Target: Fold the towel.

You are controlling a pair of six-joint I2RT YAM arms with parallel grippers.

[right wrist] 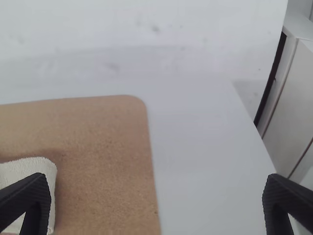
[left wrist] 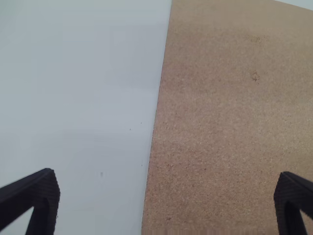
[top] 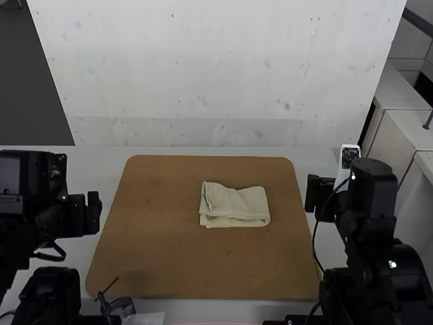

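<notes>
Brown board point(top: 169, 261), pale table point(top: 101, 162), cream towel point(top: 235, 204) on the board.
It's folded, kinda uneven; left gripper point(top: 86, 213) and right gripper point(top: 319, 198) both spread wide.

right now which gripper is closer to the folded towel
Right. The right gripper is right of the towel, across a short gap; the left gripper is well left of it.

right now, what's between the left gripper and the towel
Between the left gripper and the towel, the high view shows a bare strip of table, then bare board.
</notes>
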